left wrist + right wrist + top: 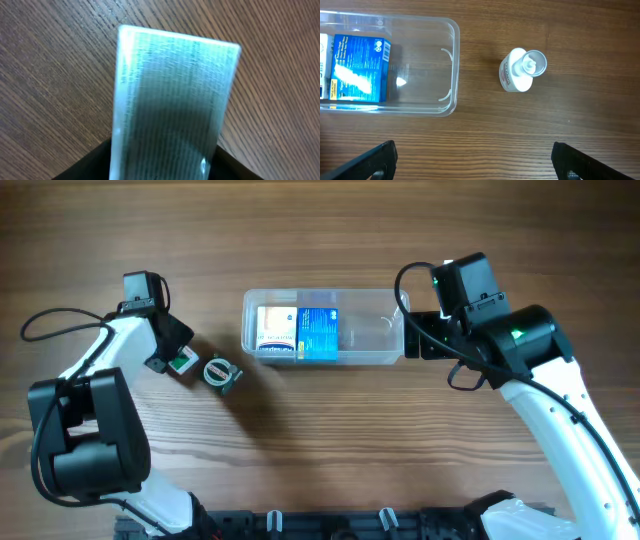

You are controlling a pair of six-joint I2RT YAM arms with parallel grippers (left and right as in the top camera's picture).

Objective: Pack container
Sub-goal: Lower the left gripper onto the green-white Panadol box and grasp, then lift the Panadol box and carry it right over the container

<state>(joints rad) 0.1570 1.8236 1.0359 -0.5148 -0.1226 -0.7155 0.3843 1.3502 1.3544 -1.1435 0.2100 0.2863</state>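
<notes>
Left claw [171, 360] straddles a green box [172, 100] — right claw [475, 157] wide, empty

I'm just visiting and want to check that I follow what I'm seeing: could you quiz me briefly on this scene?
1. Multiple choice: how many boxes lie in the clear container? A) none B) two C) four
2. True or false: the right gripper is holding the small white bottle.
3. Open: what colour is the box nearest the container's bare end?

Key
1. B: a white box and a blue box, side by side.
2. False: its jaws stand wide open with nothing between them, and the bottle stands apart on the table.
3. Blue.
</notes>
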